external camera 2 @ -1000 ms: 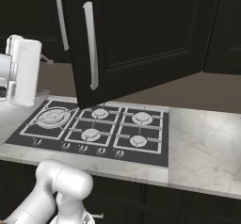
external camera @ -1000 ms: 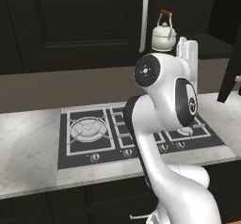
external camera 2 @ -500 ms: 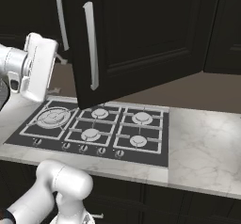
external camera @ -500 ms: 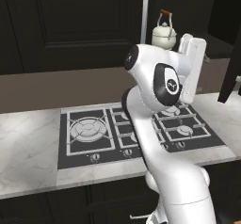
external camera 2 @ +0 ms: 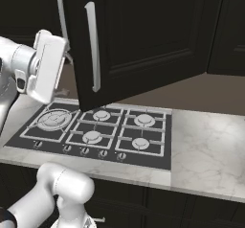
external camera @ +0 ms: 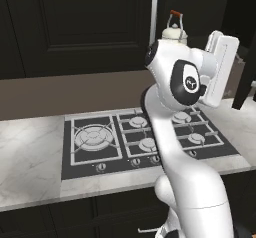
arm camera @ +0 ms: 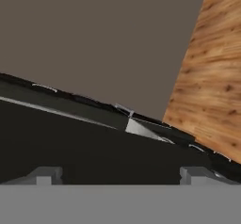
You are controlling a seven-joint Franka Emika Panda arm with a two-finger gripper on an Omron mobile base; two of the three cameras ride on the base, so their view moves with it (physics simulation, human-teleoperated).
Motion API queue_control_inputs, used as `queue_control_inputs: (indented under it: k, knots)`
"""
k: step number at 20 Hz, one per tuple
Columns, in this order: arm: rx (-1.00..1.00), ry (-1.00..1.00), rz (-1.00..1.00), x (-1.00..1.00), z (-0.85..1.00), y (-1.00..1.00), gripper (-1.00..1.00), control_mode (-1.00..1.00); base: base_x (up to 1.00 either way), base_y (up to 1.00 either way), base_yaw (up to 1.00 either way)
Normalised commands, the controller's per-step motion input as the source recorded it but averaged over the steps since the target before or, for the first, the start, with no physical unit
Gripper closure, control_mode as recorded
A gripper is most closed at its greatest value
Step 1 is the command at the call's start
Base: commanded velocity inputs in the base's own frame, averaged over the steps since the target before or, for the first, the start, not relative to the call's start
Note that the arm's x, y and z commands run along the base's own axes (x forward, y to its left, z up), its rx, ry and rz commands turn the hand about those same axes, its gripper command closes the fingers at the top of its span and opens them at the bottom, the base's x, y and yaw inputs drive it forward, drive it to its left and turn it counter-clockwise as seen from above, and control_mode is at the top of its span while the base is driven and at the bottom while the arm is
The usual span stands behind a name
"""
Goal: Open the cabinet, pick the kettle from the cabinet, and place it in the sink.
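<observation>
While the tall black-brown cabinet (external camera 2: pixel 143 40) door hangs open, squat cream-white kettle (external camera: pixel 174 31) inside at twelve o'clock, two-finger gripper (arm camera: pixel 122 173) spread wide, gripping nothing, black gas hob (external camera: pixel 145 139) below.

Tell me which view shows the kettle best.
Left base view: the kettle sits in plain sight inside the open cabinet, cream body and wooden-topped handle visible above the arm. In the right base view the open door stands in front of it. The hand view looks at a dark edge and wood.
</observation>
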Motion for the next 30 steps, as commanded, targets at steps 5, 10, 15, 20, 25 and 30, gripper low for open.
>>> queue_control_inputs:
  k: [5, 10, 15, 20, 25, 30]
  knots:
    - [0.00, -0.17, -0.08, 0.00, -0.11, -0.28, -1.00, -1.00, 0.00, 0.00, 0.00]
    - [0.00, -0.11, -0.03, 0.00, -0.11, -0.24, -1.00, -1.00, 0.00, 0.00, 0.00]
    - [0.00, -0.05, -0.04, -0.07, -0.04, -0.39, -1.00, -1.00, 0.00, 0.00, 0.00]
    - [0.00, 0.00, -0.08, -0.16, 0.00, -0.56, -1.00, -1.00, 0.00, 0.00, 0.00]
    - [0.00, 0.00, -0.10, -0.18, 0.00, -0.60, -1.00, -1.00, 0.00, 0.00, 0.00]
    - [0.00, 0.00, -0.09, -0.17, 0.00, -0.62, -1.00, -1.00, 0.00, 0.00, 0.00]
